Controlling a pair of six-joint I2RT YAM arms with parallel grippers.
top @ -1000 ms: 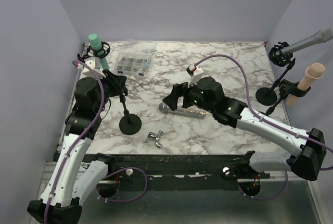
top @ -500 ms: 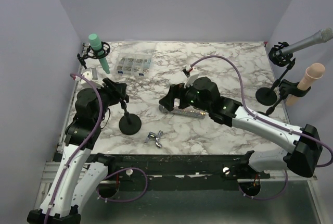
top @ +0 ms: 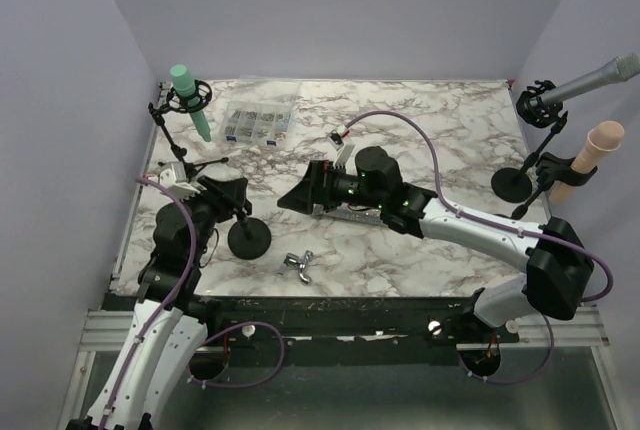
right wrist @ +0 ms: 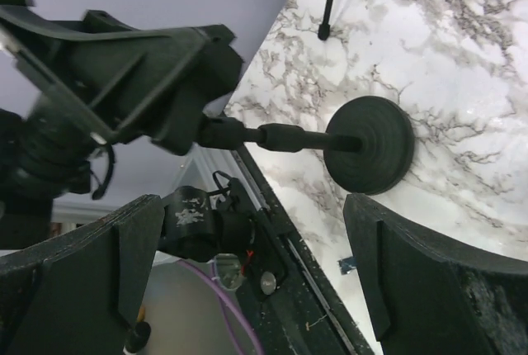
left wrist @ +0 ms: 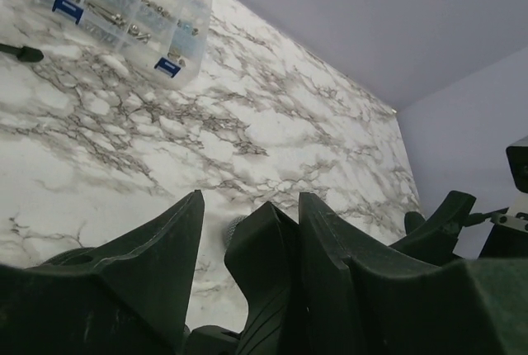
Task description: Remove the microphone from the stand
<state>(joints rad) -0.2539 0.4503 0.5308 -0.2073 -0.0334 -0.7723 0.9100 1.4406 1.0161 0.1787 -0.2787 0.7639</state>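
The silver microphone (top: 352, 216) lies on the marble table, mostly hidden under my right wrist; its mesh head peeks out in the left wrist view (left wrist: 233, 227). The black stand with the round base (top: 249, 238) is upright and holds no microphone; it also shows in the right wrist view (right wrist: 369, 144). My left gripper (top: 238, 198) is part open at the stand's top, and the black clip (left wrist: 268, 264) sits between its fingers against the right one. My right gripper (top: 298, 197) is open and empty, just right of the stand, with the microphone behind it.
A green microphone on a stand (top: 190, 95) and a clear parts box (top: 258, 122) sit at the back left. A metal tap lies near the front edge. Two more stands hold a silver (top: 590, 80) and a beige microphone (top: 590, 155) at the right edge.
My right gripper has moved left, away from the lying microphone and toward the stand. My left arm has drawn back and lower, its gripper staying at the stand's top. The stand's base has not moved.
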